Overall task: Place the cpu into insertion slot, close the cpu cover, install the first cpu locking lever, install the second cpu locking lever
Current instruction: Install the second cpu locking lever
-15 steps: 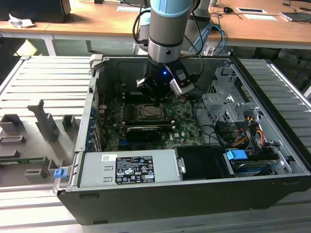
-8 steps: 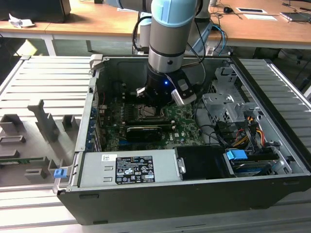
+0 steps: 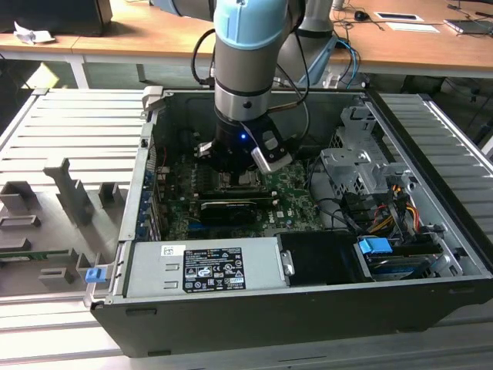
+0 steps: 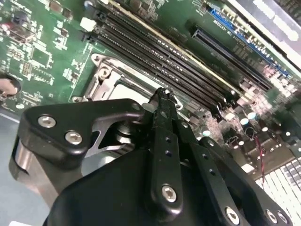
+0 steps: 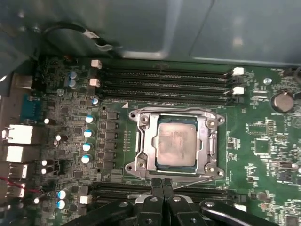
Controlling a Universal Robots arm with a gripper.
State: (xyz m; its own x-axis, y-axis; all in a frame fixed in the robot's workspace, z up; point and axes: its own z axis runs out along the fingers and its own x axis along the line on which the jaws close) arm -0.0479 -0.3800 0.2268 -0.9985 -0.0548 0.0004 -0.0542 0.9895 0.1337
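the cpu (image 5: 176,147) sits flat in the slot (image 5: 141,162), with the cover (image 5: 207,141) folded down around it so its window frames the chip. it looks seated and covered, so what remains is probably the levers. the gripper (image 5: 162,182) hangs just at the socket's edge, fingers pressed together and holding nothing, a narrow tip suited to pushing thin wire. in the exterior view the arm (image 3: 246,85) reaches straight down into the case (image 3: 308,324) over the board (image 3: 289,202).
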